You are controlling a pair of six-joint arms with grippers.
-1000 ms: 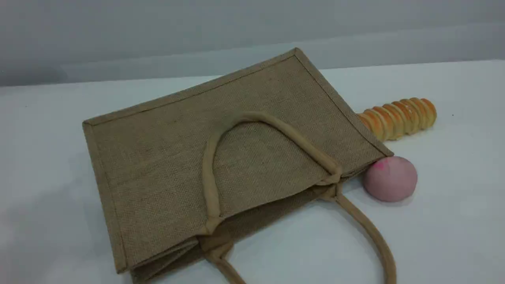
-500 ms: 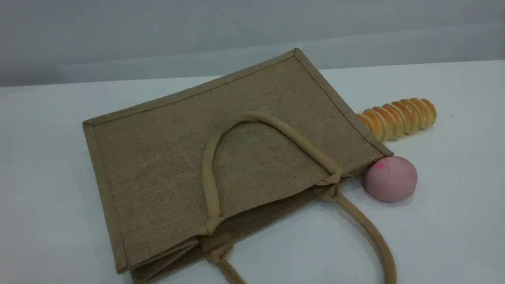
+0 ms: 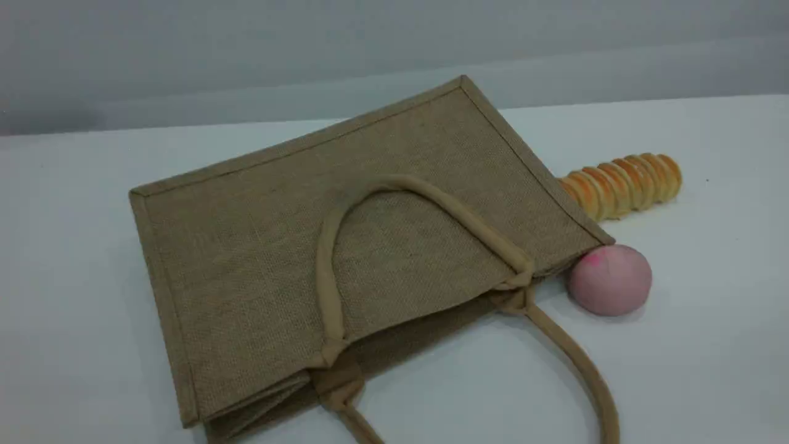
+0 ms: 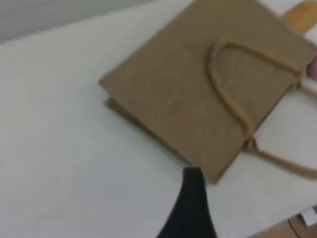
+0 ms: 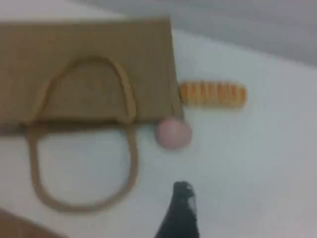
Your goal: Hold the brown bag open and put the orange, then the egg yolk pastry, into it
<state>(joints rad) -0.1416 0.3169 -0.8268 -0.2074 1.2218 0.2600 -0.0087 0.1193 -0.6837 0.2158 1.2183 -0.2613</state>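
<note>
The brown bag [image 3: 259, 259] lies flat on the white table with its mouth toward the near edge. One beige handle [image 3: 431, 192] rests on its top panel; the other handle [image 3: 585, 370] loops out over the table. In the left wrist view the bag [image 4: 188, 94] is ahead of my left gripper [image 4: 192, 191], which hovers clear of its corner with nothing in it. My right gripper [image 5: 181, 203] hangs over bare table, short of the bag [image 5: 89, 54]. Only one dark fingertip of each shows. The orange and the egg yolk pastry are out of view.
A pink ball [image 3: 610, 279] touches the bag's right corner by its mouth. A long golden ridged bread roll [image 3: 622, 184] lies behind it, partly under the bag's edge. The table's near edge [image 4: 297, 225] shows close to the looped handle.
</note>
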